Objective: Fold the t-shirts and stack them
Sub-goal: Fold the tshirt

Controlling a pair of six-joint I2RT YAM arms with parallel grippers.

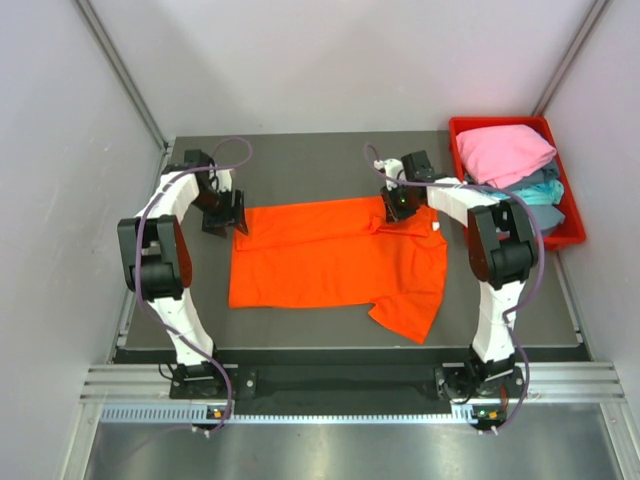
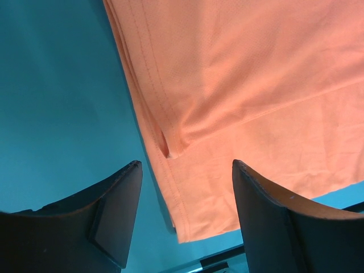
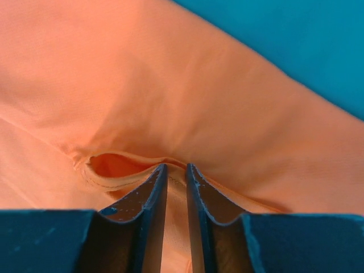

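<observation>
The bright orange t-shirt lies spread on the dark table, with one sleeve sticking out toward the near right. My left gripper is open over the shirt's far left corner. In the left wrist view the hemmed corner lies between the open fingers. My right gripper is at the shirt's far right edge. In the right wrist view it is closing on a fold of the orange cloth next to a hemmed opening. A pink t-shirt lies on top of teal and grey-blue ones.
A rigid red bin at the far right of the table holds the pile of other shirts. Bare table surface shows beyond the orange shirt. Grey walls enclose the table on the left, back and right.
</observation>
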